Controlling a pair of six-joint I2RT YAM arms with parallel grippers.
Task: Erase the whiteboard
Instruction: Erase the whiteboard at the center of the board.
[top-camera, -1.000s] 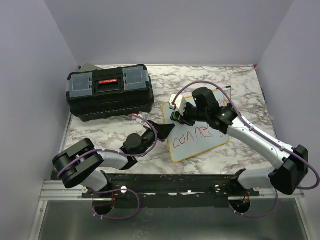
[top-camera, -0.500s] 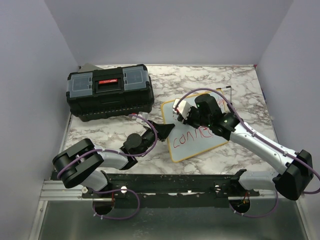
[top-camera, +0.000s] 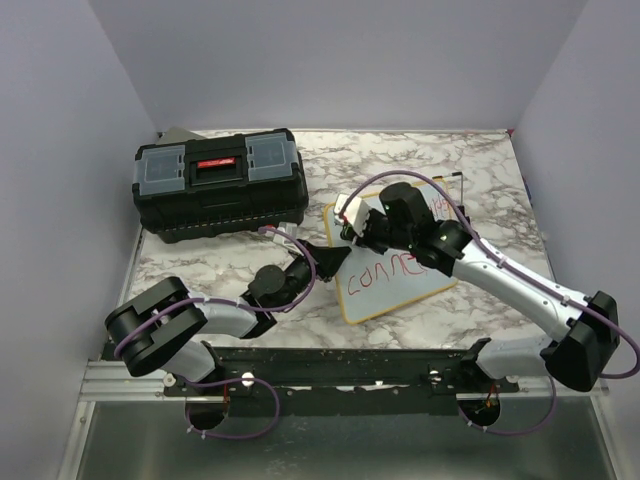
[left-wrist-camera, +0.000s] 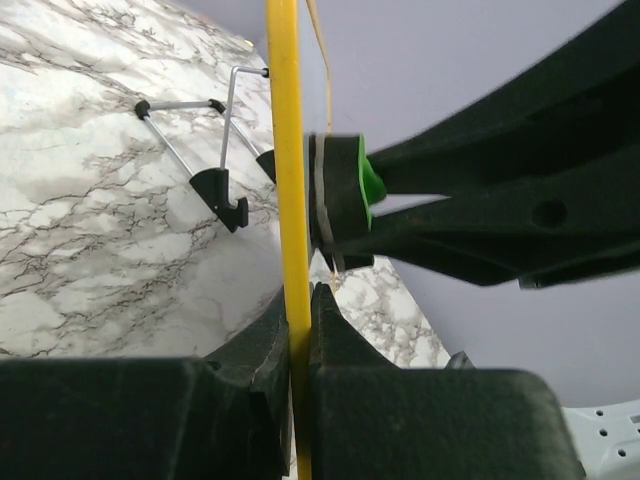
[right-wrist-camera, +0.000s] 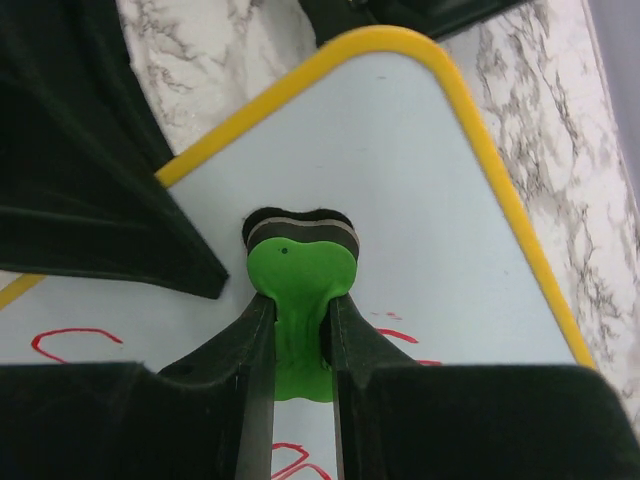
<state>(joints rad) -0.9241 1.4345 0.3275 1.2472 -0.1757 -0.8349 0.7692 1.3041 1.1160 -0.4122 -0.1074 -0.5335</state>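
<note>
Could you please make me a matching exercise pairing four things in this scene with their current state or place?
1 toolbox
2 eraser
3 left gripper
4 whiteboard

A shut on the yellow frame
B bears red writing
C black, at back left
D green, held by the right gripper

Pairs: 1-C, 2-D, 3-A, 4-B

The board (top-camera: 392, 292) had a white face, a yellow frame and red writing. The eraser (right-wrist-camera: 300, 262) was green, with a grey layer and black felt. The table (top-camera: 480, 165) showed a white marble pattern with grey veins. The toolbox (top-camera: 220, 190) was black, with grey lid compartments and a red label. The arms (top-camera: 510, 280) were pale grey with black joints, the cables (top-camera: 405, 177) purple, the walls (top-camera: 330, 60) pale lilac.
</note>
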